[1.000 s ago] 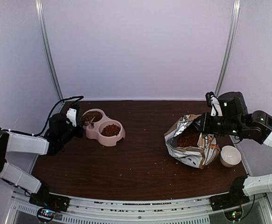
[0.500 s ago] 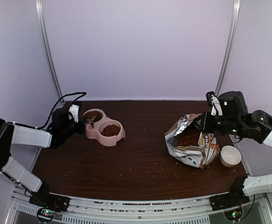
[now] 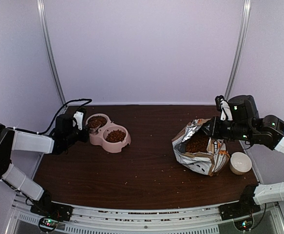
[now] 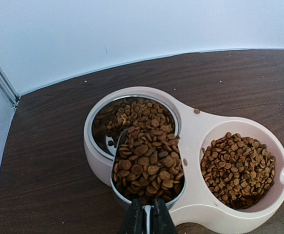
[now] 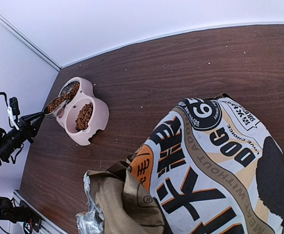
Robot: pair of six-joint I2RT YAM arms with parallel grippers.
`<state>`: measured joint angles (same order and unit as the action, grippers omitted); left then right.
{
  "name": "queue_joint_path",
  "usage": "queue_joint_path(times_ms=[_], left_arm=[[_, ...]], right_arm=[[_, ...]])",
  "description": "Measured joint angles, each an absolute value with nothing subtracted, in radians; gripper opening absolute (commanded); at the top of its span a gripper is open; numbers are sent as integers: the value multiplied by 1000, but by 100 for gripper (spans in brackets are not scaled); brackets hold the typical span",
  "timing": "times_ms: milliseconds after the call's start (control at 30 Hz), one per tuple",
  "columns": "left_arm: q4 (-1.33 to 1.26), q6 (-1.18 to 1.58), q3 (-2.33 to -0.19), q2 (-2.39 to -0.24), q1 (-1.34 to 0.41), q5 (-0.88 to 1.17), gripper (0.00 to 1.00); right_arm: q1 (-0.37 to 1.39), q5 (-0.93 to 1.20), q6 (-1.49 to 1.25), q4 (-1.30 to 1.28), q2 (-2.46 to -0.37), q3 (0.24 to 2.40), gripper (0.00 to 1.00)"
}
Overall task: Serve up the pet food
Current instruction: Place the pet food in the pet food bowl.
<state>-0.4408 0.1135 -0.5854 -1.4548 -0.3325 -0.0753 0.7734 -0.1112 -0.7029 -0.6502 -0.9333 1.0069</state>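
Bag (image 5: 215,161) reads "DOG"; right pincer (image 3: 211,130) pinches its rim, left pincer (image 4: 146,218) clamps scoop (image 4: 114,171) of pet food (image 4: 149,163).

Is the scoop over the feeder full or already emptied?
Full. In the left wrist view the metal scoop, gripped by the left gripper, is heaped with pet food above the pink feeder.

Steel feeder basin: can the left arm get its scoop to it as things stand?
Probably yes: the scoop of kibble in the left fingers hangs over the steel basin, nothing in between.
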Motion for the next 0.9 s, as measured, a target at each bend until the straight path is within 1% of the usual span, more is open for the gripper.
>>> queue_joint_path(times_ms=[900], left_arm=[[-252,114,-703,-1454,-332,-121,0]], right_arm=[[767,-107,-703,-648,-931,1005,0]])
